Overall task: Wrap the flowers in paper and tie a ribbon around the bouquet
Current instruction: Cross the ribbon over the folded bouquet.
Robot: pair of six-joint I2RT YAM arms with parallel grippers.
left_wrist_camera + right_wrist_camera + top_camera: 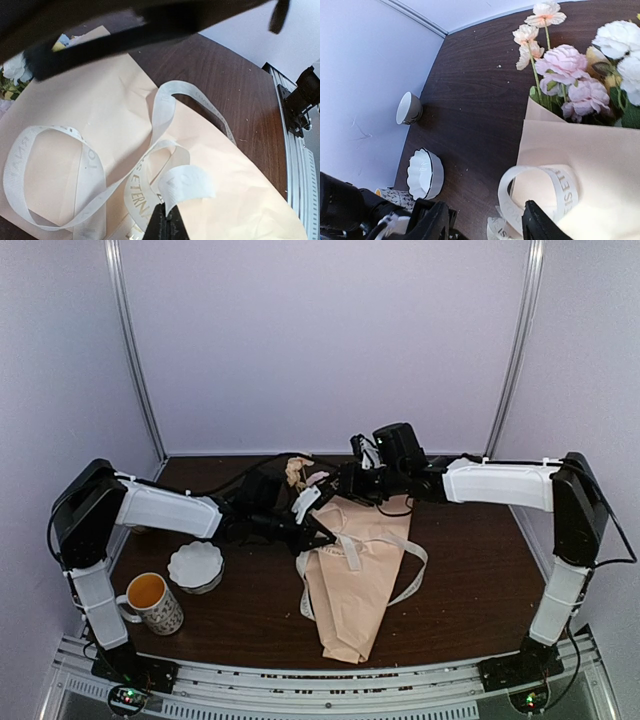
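Note:
The bouquet (352,585) lies on the dark table, a peach-tan paper (100,110) cone with its tip toward the near edge. Pink, white and peach flowers (572,67) stick out of its far end. The cream ribbon (165,112) with printed lettering lies in loose loops over the paper. My left gripper (167,221) is shut on one ribbon end, at the cone's left side (320,536). My right gripper (482,225) hovers open near the flower end (347,484). A ribbon loop (540,187) curls just inside its right finger, and neither finger visibly touches it.
A white scalloped bowl (196,566) and a patterned mug (152,602) with an orange inside stand at the left front. A small cup (409,107) stands upright by the left wall. Metal rails (330,685) run along the near edge.

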